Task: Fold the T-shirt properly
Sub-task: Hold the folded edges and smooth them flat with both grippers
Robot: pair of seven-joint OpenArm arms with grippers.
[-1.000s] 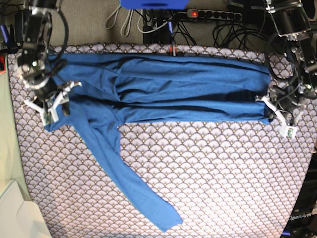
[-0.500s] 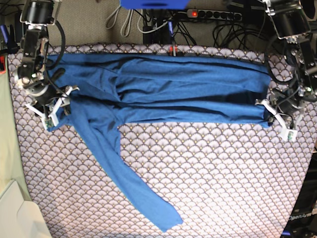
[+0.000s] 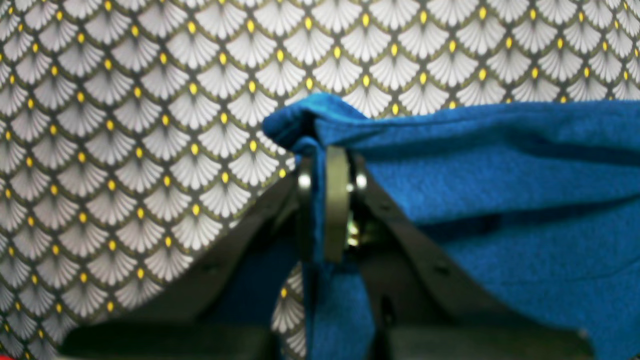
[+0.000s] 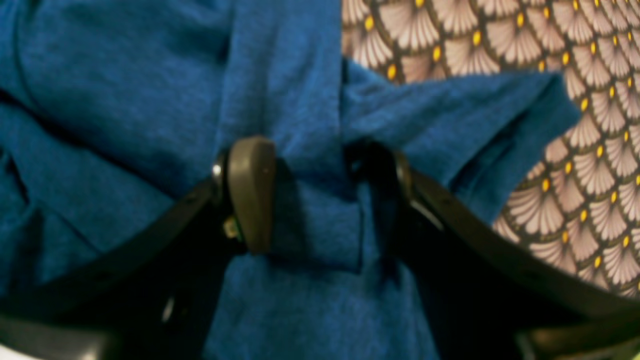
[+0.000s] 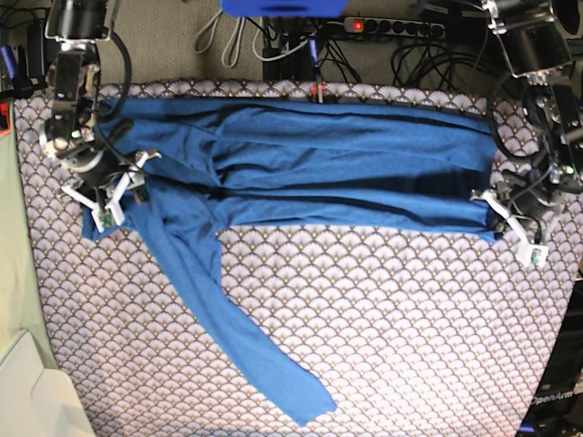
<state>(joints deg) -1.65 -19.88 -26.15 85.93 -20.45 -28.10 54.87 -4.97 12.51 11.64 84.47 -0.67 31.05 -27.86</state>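
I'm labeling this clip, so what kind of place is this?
Probably a robotics lab bench, not a home: two robot arms work a blue T-shirt on a table with a scallop-patterned tablecloth, with a power strip and tangled cables behind.

- The T-shirt is soft matt knit cloth, faintly fuzzy up close, with no sheen.
- The tablecloth looks like smooth printed fabric, flat and matt.
- The right gripper has dull, smooth olive pads on black plastic arms.
- The left gripper shows small shiny metal screws.
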